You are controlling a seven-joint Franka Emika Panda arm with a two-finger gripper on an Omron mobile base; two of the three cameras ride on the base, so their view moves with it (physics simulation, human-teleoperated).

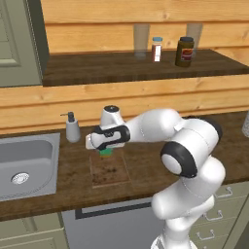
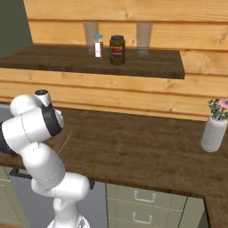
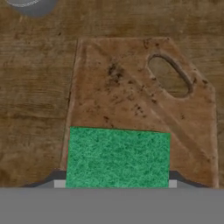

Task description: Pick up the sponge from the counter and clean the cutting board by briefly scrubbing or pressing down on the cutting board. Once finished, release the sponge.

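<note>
My gripper (image 1: 104,149) hangs over the far end of the cutting board (image 1: 110,171), shut on the sponge (image 1: 105,152), whose green block pokes out just below the hand. In the hand view the sponge (image 3: 118,156) sits between the two fingertips (image 3: 172,183), green face towards the camera. Beyond it lies the brown, dark-speckled cutting board (image 3: 131,87) with its oval handle hole. The board lies flat on the dark wood counter (image 1: 151,168). Whether the sponge touches the board I cannot tell.
A steel sink (image 1: 24,165) is set in the counter at the left, and a soap dispenser (image 1: 72,128) stands beside it near the gripper. Jars and glasses stand on the higher shelf (image 1: 97,68). A vase of flowers (image 2: 214,132) stands far to the right.
</note>
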